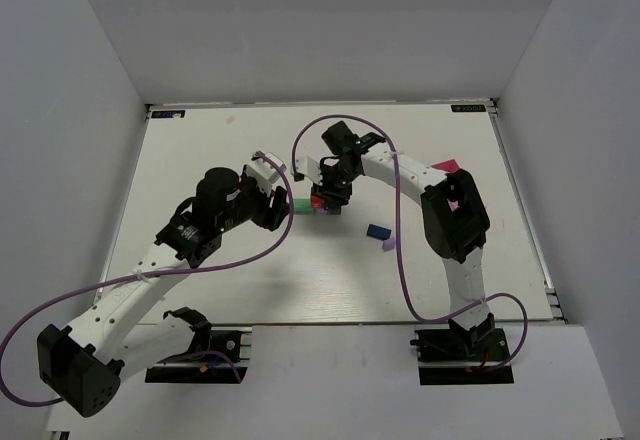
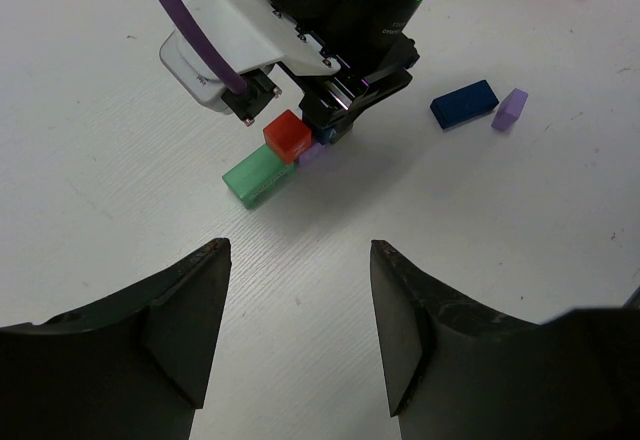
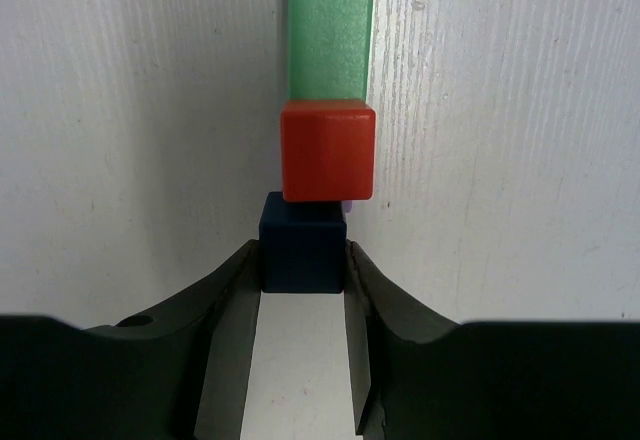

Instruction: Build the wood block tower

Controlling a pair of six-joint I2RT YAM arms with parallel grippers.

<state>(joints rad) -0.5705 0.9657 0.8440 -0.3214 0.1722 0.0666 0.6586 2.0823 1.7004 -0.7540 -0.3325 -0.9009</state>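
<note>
The tower (image 1: 316, 203) is a small cluster of painted blocks near the middle of the white bench (image 1: 300, 290), just in front of both my arms. Its longest piece is a green bar (image 3: 330, 30) lying flat. From above, its long axis runs left to right across the bench. In my right wrist view it points straight away from me, up the picture. In my left wrist view the same green bar (image 2: 258, 175) lies on a diagonal, near end at lower left.

A red cube (image 3: 328, 150) sits at the end of the bar nearest my right jaws and stands higher than the bar. I cannot tell whether it rests on the bar or against it. A sliver of a purple piece (image 2: 312, 155) shows low down beside the red cube.

My right jaws are closed on a dark blue cube (image 3: 303, 250), one finger pressed to each side, holding it close against the red cube.

My left jaws are spread apart and hold nothing. They hover just left of the tower, pointing at it.

To the right of the tower, apart from it, a dark blue bar (image 2: 464, 103) and a lilac block (image 2: 510, 108) lie loose, side by side. A pink tray (image 1: 447, 166) sits farther right, partly behind my right arm.
</note>
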